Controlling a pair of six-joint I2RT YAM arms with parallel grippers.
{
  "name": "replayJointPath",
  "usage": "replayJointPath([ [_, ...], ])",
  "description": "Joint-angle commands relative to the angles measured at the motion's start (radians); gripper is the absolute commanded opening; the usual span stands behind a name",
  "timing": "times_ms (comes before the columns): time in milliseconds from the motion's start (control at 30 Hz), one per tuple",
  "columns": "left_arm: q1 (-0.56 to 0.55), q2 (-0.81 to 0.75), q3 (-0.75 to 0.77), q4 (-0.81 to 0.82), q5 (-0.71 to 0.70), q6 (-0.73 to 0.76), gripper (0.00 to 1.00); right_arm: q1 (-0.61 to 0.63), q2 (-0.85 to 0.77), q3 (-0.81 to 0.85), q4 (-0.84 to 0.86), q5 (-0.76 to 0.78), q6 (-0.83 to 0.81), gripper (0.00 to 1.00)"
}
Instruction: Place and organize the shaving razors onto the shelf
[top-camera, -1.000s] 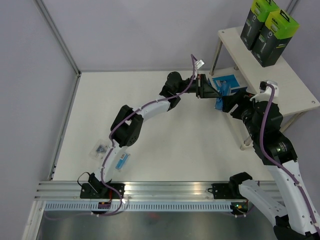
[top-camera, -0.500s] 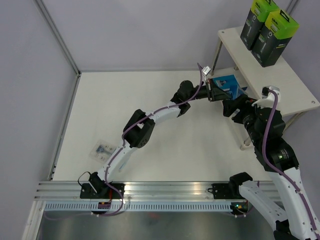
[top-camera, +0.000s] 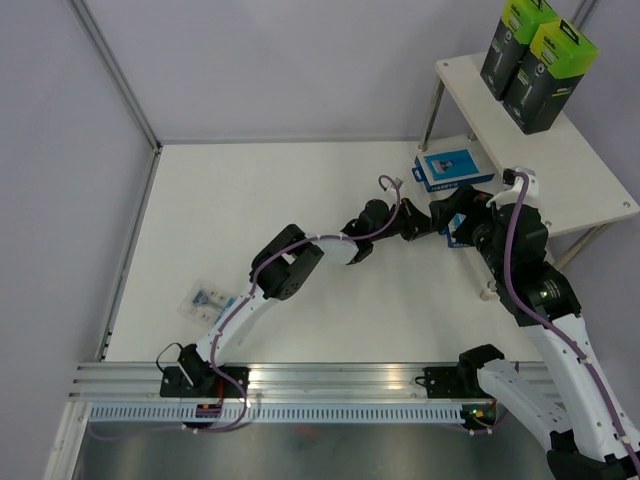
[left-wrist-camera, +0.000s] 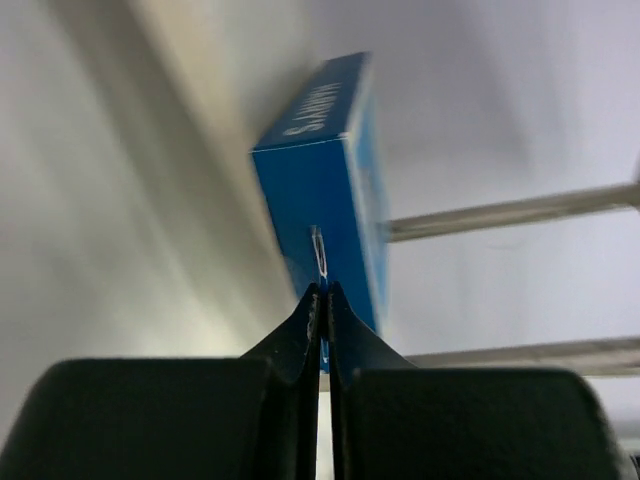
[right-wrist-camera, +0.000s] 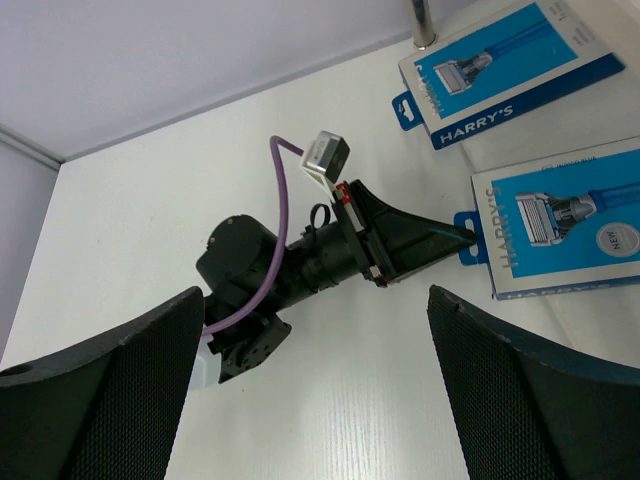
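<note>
Two tall black razor boxes with lime-green tops (top-camera: 535, 62) stand on the shelf (top-camera: 585, 170). One flat blue-and-white box (top-camera: 452, 168) (right-wrist-camera: 505, 72) lies by the shelf's leg (right-wrist-camera: 420, 18). A second blue-and-white box (right-wrist-camera: 560, 222) (left-wrist-camera: 325, 190) is held nearer, above the table, mostly hidden under my right arm in the top view. My left gripper (top-camera: 434, 222) (right-wrist-camera: 462, 238) (left-wrist-camera: 325, 295) is shut on its hang tab. Above them, my right gripper (top-camera: 466, 216) (right-wrist-camera: 312, 300) hangs wide open, holding nothing. A small clear blister pack (top-camera: 205, 298) lies on the table at the left.
Two thin metal shelf legs (left-wrist-camera: 510, 210) cross the left wrist view behind the held box. A purple cable (right-wrist-camera: 282, 190) loops off the left wrist. Grey walls and a metal frame post (top-camera: 115, 70) bound the table at the left and back.
My left arm has come down and drawn back toward the near side, bringing the blue-and-white box by its tab. The right gripper's jaws have spread wider.
</note>
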Motion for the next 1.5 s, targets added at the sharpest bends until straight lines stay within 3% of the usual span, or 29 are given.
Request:
replayJointPath([
  [0,-0.03,-0.097,-0.089,0.032,-0.178,-0.033,0.02,-0.001,0.014,-0.015,0.057,-0.05,-0.014,0.98],
  [200,-0.039,-0.038,-0.073,0.112,-0.281,-0.148,0.02,-0.002,0.03,0.001,0.049,-0.053,-0.045,0.98],
  [433,-0.048,-0.061,-0.051,0.107,-0.322,-0.113,0.02,-0.001,0.022,-0.002,0.049,-0.022,-0.057,0.98],
  [567,-0.065,-0.087,-0.086,0.092,-0.442,-0.095,0.02,-0.001,0.04,0.003,0.053,-0.021,-0.06,0.98],
  [833,-0.084,-0.05,-0.01,0.063,-0.525,-0.089,0.02,-0.001,0.052,0.003,0.057,-0.013,-0.068,0.98],
  [1467,-0.061,-0.041,-0.008,0.001,-0.453,-0.107,0.02,-0.001,0.088,0.021,0.054,0.005,-0.085,0.98],
])
